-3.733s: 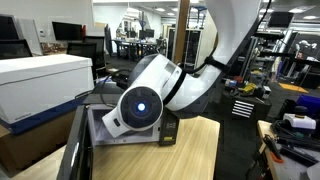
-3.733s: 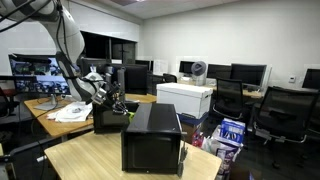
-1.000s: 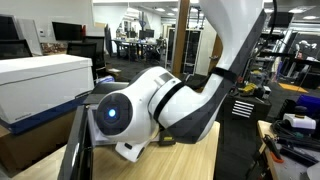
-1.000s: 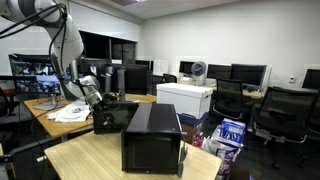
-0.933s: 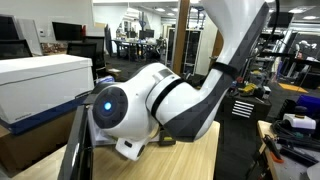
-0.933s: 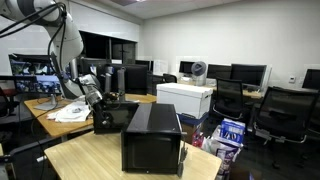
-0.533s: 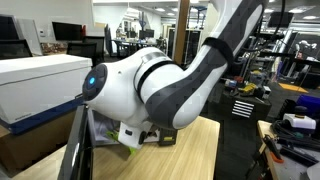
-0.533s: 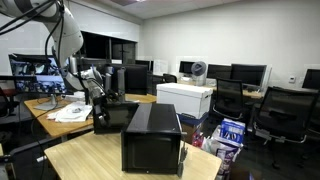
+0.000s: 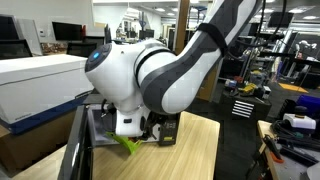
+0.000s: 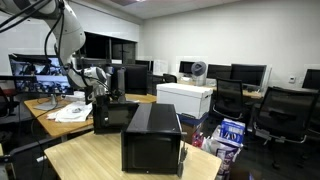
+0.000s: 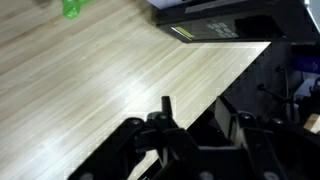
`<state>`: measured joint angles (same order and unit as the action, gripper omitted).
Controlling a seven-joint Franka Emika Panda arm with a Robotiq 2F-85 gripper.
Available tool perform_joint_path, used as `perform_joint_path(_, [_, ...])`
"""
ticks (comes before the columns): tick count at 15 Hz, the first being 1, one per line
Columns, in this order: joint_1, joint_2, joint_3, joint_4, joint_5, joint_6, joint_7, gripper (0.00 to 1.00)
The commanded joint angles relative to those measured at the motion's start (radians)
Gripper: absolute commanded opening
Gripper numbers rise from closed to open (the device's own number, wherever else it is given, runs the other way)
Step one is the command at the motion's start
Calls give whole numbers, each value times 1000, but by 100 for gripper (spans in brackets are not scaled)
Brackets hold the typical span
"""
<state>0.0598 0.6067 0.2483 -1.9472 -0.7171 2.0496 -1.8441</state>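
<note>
My gripper (image 11: pixel 198 118) is open and empty, its two dark fingers (image 11: pixel 165 104) spread over the edge of a light wooden table (image 11: pixel 110 75). In an exterior view the gripper (image 10: pixel 102 96) hangs in front of a low black box (image 10: pixel 112 116) at the table's far end. A small green object (image 11: pixel 72 8) lies on the wood, far from the fingers; it also shows under the arm's white body in an exterior view (image 9: pixel 128 142). A black device with a yellow-green label (image 11: pixel 205 28) sits at the top of the wrist view.
A tall black box (image 10: pixel 152 136) stands on the near table. A large white box (image 9: pixel 40 82) sits beside the arm. Monitors, office chairs (image 10: pixel 283 112) and cluttered desks ring the table.
The arm has swung round: its big white joint moved left and up across the close exterior view. The gripper moved sideways in front of the low black box. It has opened.
</note>
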Motion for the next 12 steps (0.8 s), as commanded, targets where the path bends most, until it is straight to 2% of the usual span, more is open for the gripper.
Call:
perform_joint_path(1, [-42,-33,-11,-33,99,91,-106,19])
perform_joint_path(4, [-63,-26,-23,-30,215,92,-151,2])
perform_joint_path(12, [-110,-48,-20,-53,482,83,-406,1])
